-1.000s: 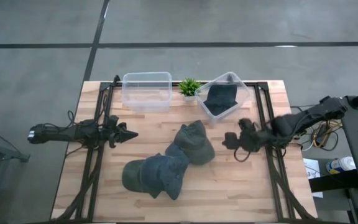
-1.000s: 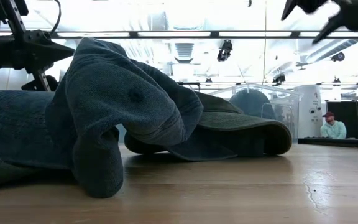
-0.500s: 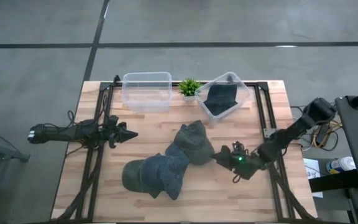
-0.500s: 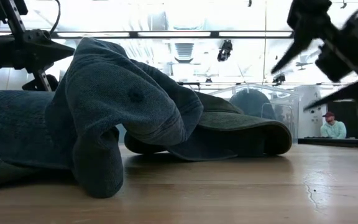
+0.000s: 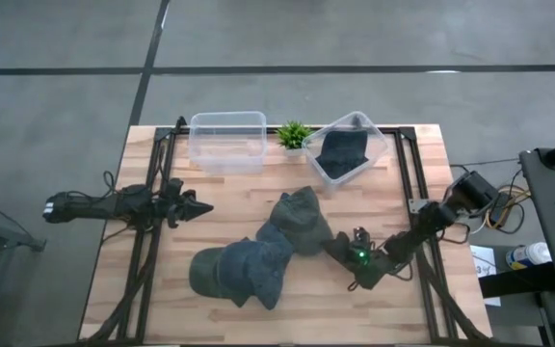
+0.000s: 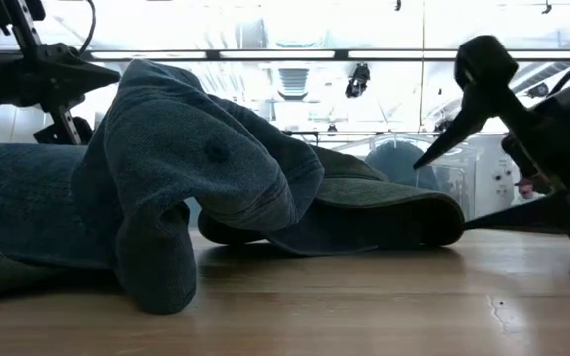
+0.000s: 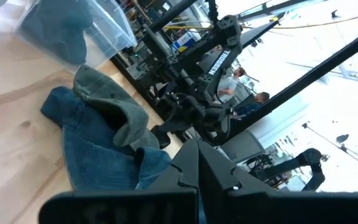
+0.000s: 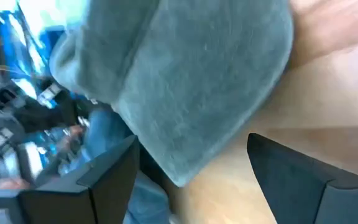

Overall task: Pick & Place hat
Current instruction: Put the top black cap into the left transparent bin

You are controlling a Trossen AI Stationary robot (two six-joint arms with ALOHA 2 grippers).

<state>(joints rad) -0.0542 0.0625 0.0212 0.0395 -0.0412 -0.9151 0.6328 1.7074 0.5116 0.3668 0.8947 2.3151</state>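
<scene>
Three hats lie heaped mid-table. A grey-green cap (image 5: pixel 302 220) rests partly on a blue denim hat (image 5: pixel 249 270), and its brim (image 6: pixel 384 213) lies flat on the wood. My right gripper (image 5: pixel 339 260) is low at the cap's right side and open. Its fingers stand on either side of the brim's edge (image 8: pixel 191 93), apart from it. In the low view the right gripper (image 6: pixel 443 195) is level with the brim. My left gripper (image 5: pixel 198 207) hovers shut to the left of the heap, seen raised in the low view as left gripper (image 6: pixel 107 72).
A clear bin (image 5: pixel 227 141) stands at the far edge, and a small green plant (image 5: pixel 294 133) is beside it. A second clear bin (image 5: pixel 347 149), tilted, holds a dark hat. Bare wood lies along the near edge (image 5: pixel 355 313). People sit in the room behind.
My right gripper has come down from above the table's right side and moved left and nearward to the grey-green cap's brim, tipping level with the table. Its fingers stay open. The hats have not moved.
</scene>
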